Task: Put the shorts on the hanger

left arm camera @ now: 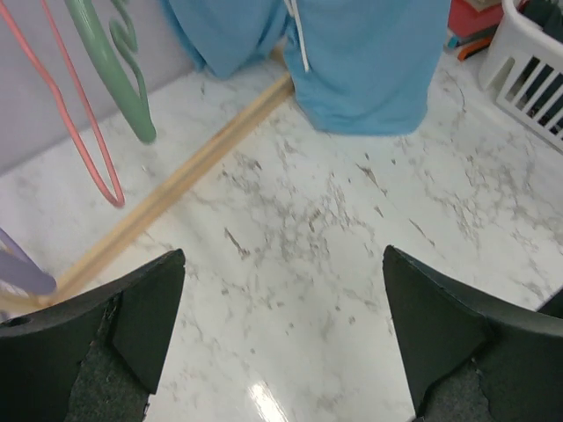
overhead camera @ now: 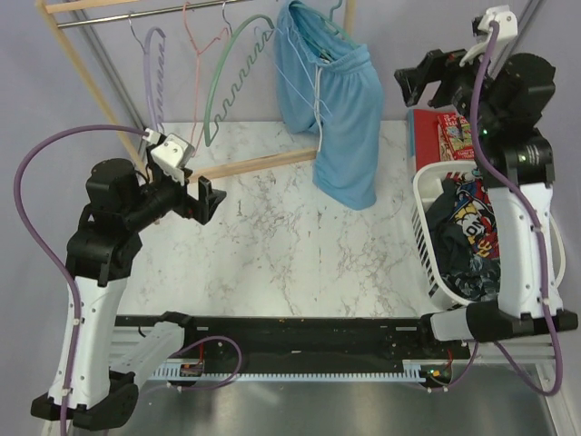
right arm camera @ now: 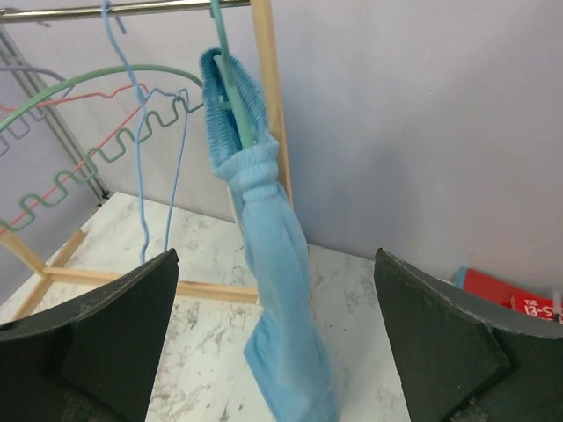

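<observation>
- The shorts (overhead camera: 338, 100) hang from the hanger (right arm camera: 229, 83), whose teal arm runs through the gathered waistband. The hanger's hook is over the metal rail (overhead camera: 136, 11) at the right end of the wooden rack (overhead camera: 254, 165).
- The blue fabric drops in long folds with a white drawstring trailing down the front. Its lower hem reaches down near the rack's base bar, and it is unclear whether it touches the bench (overhead camera: 272, 245).
- The right fingers (right arm camera: 114, 325) are spread wide and grasp nothing. They are raised to the right of the shorts, apart from them and facing them, above the far end of the white basket (overhead camera: 420, 204).
- The left fingers (left arm camera: 132, 316) are also released wide and empty. They sit high over the marble bench on the left, pointing toward the rack and well apart from the shorts.
- A thin pale blue hanger (right arm camera: 141, 176), a green wavy hanger (overhead camera: 227, 64), a pink hanger (overhead camera: 195, 45) and a purple hanger (overhead camera: 154, 73) hang bare on the same rail, left of the shorts.
- The basket holds dark cartoon-print clothes (overhead camera: 467, 232).
</observation>
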Available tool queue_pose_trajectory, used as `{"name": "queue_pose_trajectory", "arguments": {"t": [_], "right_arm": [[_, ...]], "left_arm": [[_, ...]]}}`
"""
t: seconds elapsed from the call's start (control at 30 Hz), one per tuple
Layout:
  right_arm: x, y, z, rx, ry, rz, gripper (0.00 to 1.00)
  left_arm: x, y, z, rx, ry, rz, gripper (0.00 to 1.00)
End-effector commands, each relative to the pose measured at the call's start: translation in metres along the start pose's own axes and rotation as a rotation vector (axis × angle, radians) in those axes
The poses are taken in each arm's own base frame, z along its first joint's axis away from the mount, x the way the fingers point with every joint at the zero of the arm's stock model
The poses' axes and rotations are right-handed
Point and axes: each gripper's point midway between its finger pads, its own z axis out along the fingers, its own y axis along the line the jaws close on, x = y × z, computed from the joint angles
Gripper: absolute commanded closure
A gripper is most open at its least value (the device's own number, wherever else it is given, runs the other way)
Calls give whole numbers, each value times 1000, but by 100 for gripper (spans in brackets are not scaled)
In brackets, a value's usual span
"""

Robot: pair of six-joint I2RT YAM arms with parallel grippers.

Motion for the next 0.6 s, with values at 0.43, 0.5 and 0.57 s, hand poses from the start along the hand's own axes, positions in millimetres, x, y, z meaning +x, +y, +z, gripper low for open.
{"name": "queue_pose_trajectory", "arguments": {"t": [0.43, 0.5, 0.57], "right_arm": [[201, 50, -143, -286, 495, -60, 2], [220, 43, -146, -273, 535, -87, 2], [228, 38, -148, -262, 535, -118, 2]], "left_arm": [[136, -4, -28, -95, 462, -357, 1], [146, 0, -27, -124, 476, -363, 1], [149, 4, -28, -156, 474, -360, 1]]}}
